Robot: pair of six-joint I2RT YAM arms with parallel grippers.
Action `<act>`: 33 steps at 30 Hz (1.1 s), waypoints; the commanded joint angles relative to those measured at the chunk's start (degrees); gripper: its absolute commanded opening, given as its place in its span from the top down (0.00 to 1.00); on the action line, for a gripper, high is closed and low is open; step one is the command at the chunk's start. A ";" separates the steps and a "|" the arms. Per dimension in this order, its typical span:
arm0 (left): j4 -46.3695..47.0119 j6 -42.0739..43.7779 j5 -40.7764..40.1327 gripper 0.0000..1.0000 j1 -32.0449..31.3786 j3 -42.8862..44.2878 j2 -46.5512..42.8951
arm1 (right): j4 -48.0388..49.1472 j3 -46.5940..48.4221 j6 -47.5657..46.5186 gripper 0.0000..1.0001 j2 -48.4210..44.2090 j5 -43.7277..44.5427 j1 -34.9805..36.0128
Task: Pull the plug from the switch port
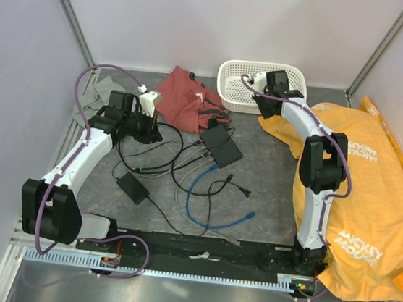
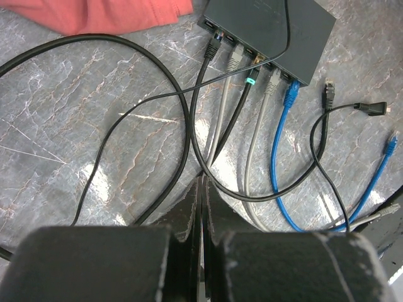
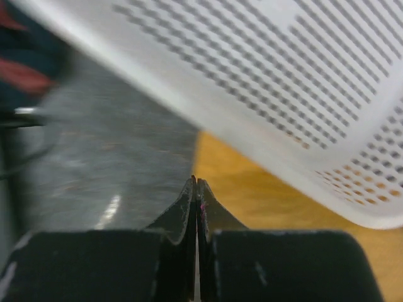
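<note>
From the top external view, the switch [image 1: 222,144] lies flat near the middle of the grey table [image 1: 271,181], turned at an angle, with a tangle of cables fanning out from its near-left edge. A red cloth [image 1: 185,98] lies just behind it. The left arm [image 1: 77,159] reaches in from the left, its wrist ending left of the switch, over loops of black cable. The right arm [image 1: 324,165] stretches over a yellow cloth [image 1: 372,185] to the front rim of a white basket [image 1: 233,82] at the far side. A small black adapter brick [image 1: 132,187] sits apart, nearer the bases.

In the left wrist view, the left gripper [image 2: 200,185] has its fingers pressed together, holding nothing, above the table. The switch is at the top right. Five plugs sit in its port row: a black plug [image 2: 214,47], a grey plug [image 2: 234,60], a black one with a green boot [image 2: 250,78], another grey one [image 2: 272,78] and a blue plug [image 2: 291,94]. A thin black cable crosses the top of the switch. A loose blue plug [image 2: 391,141] lies off to the right.

In the right wrist view, which is blurred, the right gripper [image 3: 195,184] likewise has its fingers pressed together on nothing. The basket's perforated wall fills the upper right, with yellow cloth beneath it.
</note>
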 commanded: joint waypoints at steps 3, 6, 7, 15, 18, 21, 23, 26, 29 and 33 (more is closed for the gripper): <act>2.24 -2.25 1.48 0.99 0.62 -1.10 -0.91 | 3.01 -4.31 5.74 1.00 -12.62 -19.49 13.14; 2.51 -2.78 1.83 0.98 0.89 -0.93 -0.38 | 11.28 -3.01 12.42 1.00 -9.31 -15.44 15.44; 2.51 -2.78 1.83 0.99 0.98 -0.67 -0.12 | 11.99 -1.35 13.74 1.00 -7.37 -14.83 15.79; 1.81 -2.43 1.30 0.98 0.98 -0.31 -0.73 | 21.30 15.81 16.08 1.00 13.10 8.07 19.47; 1.02 -2.43 1.74 0.98 0.98 0.30 0.23 | 26.40 18.26 14.20 1.00 17.77 11.79 20.01; 0.49 -2.43 1.74 0.98 0.98 0.57 0.85 | 29.65 19.86 13.41 1.00 18.93 22.33 20.01; 0.49 -2.43 1.83 0.98 0.98 0.48 0.85 | 32.47 17.14 12.53 1.00 16.74 27.45 19.49; 1.01 -2.52 2.00 0.98 0.98 0.57 1.46 | 32.39 13.01 13.40 1.00 13.23 28.15 17.56; 1.98 -3.13 2.62 0.98 0.98 0.74 2.43 | 31.95 9.32 12.62 1.00 10.59 28.51 15.45; 2.59 -7.26 4.55 0.98 0.98 2.41 3.84 | 31.60 5.45 11.12 1.00 8.29 28.60 12.29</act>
